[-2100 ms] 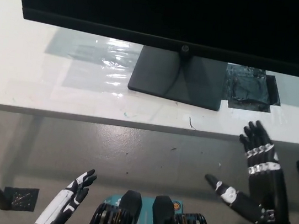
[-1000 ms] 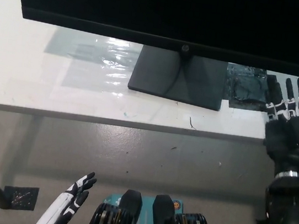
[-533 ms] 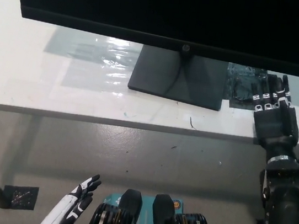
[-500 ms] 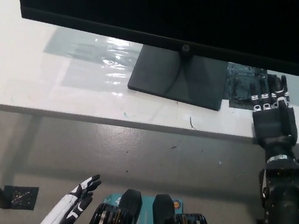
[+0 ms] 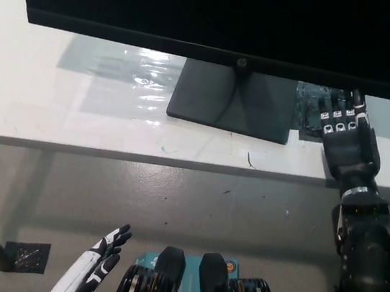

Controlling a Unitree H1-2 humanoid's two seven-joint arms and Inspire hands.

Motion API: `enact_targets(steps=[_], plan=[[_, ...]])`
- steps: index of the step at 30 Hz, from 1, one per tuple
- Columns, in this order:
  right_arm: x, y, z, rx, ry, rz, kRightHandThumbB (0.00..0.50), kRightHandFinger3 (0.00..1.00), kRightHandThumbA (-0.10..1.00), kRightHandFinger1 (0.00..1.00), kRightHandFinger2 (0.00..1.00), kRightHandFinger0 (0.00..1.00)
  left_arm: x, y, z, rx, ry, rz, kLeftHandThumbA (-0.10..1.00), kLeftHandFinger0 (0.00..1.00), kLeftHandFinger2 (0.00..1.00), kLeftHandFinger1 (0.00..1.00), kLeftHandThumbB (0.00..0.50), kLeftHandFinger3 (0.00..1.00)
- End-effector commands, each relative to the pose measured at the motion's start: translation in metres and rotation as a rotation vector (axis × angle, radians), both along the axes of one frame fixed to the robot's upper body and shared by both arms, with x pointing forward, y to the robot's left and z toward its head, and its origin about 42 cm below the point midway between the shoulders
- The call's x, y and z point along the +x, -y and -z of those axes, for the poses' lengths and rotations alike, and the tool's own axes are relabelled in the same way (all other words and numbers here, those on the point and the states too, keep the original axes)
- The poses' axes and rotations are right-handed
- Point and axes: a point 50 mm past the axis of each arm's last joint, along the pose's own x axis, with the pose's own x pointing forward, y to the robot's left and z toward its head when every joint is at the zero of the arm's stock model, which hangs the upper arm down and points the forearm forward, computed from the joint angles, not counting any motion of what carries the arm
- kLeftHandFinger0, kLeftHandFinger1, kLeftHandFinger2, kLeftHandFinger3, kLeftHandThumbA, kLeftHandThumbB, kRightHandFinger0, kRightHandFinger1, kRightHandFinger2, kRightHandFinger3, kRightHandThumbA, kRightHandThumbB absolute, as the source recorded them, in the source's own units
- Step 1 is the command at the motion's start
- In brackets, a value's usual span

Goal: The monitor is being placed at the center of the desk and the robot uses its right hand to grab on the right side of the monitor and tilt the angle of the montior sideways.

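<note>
A: Item one, the monitor point(image 5: 235, 14)?
B: Black screen, dark, spanning the top of the head view. Lower bezel with a small logo. It stands on a flat dark base point(image 5: 232, 100) on the white worktop point(image 5: 42, 95), roughly mid-worktop. Its right edge runs out of the picture.

A: Item two, the right hand point(image 5: 348, 142)?
B: Black, raised over the worktop, back of the hand to the camera, fingers point(image 5: 337, 115) extended upward and a little apart. Holding nothing. Fingertips lie just under the bezel; whether they touch it cannot be told. Behind them sits a dark patch of tape point(image 5: 314, 112) stuck to the worktop, beside the base.

A: Item three, the left hand point(image 5: 94, 270)?
B: White, resting low at the lower left, below worktop level, fingers loosely spread, empty.

A: Step in hand?
B: By my reading, the reach. No grasp on the monitor yet.

A: Next move requires?
B: The hand looks inboard of the monitor's right side, so it likely needs to go outward and up, close round that edge, then swing it to turn the screen sideways without dragging the base.
</note>
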Motion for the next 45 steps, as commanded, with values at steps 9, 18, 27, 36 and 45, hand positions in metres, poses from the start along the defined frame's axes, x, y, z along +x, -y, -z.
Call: enact_targets(steps=[9,18,27,36,45], plan=[[0.024,0.004,-0.055,-0.01,0.132,0.012,0.361,1.0,1.0,1.0,1.0,1.0,0.009,-0.004,-0.014,-0.007,0.079,0.003,1.0,1.0,1.0,1.0,0.33,1.0],[0.035,0.002,-0.061,-0.022,0.118,0.002,0.351,1.0,1.0,1.0,1.0,1.0,0.007,-0.005,-0.014,-0.013,0.075,0.003,1.0,1.0,1.0,1.0,0.329,1.0],[0.053,-0.003,-0.059,-0.034,0.093,-0.01,0.356,1.0,1.0,1.0,1.0,1.0,0.008,-0.005,-0.014,-0.001,0.083,-0.004,1.0,1.0,1.0,1.0,0.332,1.0],[0.063,-0.016,-0.042,-0.032,0.05,-0.039,0.377,1.0,1.0,1.0,1.0,1.0,0.011,-0.005,-0.015,-0.004,0.086,-0.004,1.0,1.0,1.0,1.0,0.325,1.0],[0.063,-0.027,-0.019,-0.04,-0.032,-0.037,0.365,1.0,1.0,1.0,1.0,1.0,0.011,-0.006,-0.015,-0.011,0.083,-0.006,1.0,1.0,1.0,1.0,0.339,1.0]])
